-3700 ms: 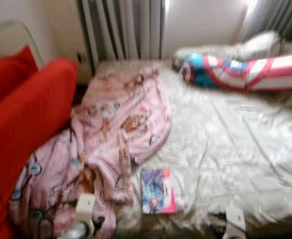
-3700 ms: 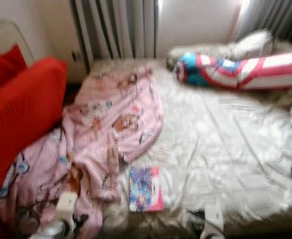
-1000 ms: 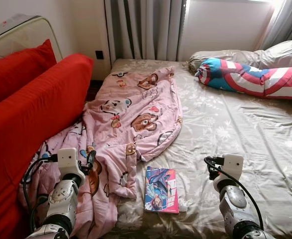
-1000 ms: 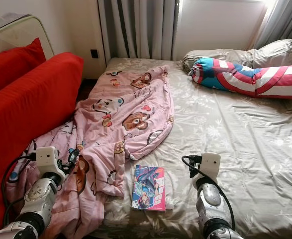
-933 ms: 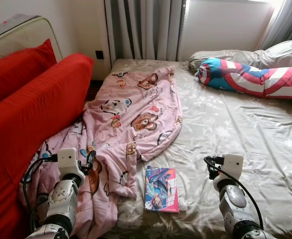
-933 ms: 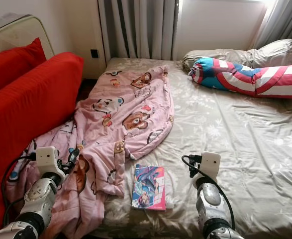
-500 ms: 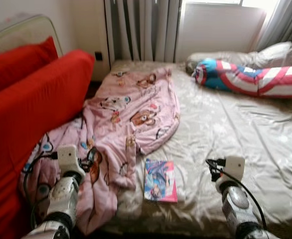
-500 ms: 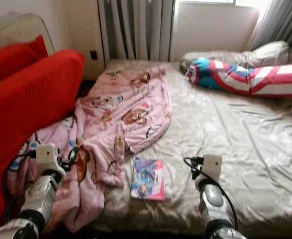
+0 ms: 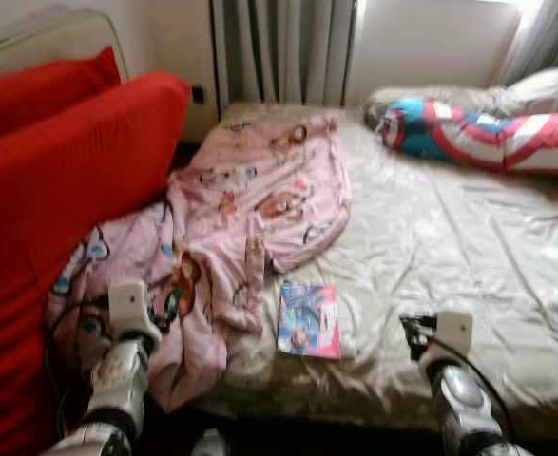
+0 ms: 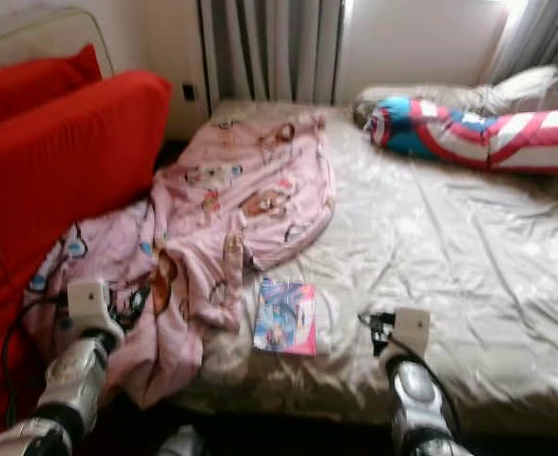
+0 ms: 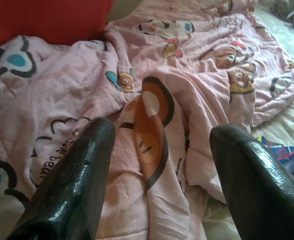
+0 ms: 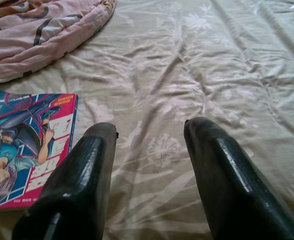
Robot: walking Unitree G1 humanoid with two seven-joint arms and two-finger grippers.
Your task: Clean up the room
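Note:
A pink cartoon-print blanket point(image 9: 250, 209) lies crumpled over the left side of the bed point(image 9: 450, 237) and hangs off its near edge. A colourful comic book point(image 9: 309, 319) lies flat on the beige sheet, just right of the blanket and close to the bed's front edge. My left gripper point(image 11: 164, 129) is open, low over the blanket's hanging folds, with nothing between its fingers. My right gripper point(image 12: 151, 125) is open above the bare sheet, with the comic book point(image 12: 26, 145) a little to its left. Both arms are held low at the foot of the bed.
A large red cushion point(image 9: 60, 171) stands along the bed's left side, touching the blanket. A red, white and blue bolster point(image 9: 478, 128) and grey pillows point(image 9: 535, 90) lie at the far right. Grey curtains point(image 9: 279, 47) hang behind. Dark floor point(image 9: 288, 432) shows below the bed edge.
The whole picture has shifted: the camera has drawn back and the bed's front edge with dark floor now shows. Blanket and book keep their places, but both open grippers have moved.

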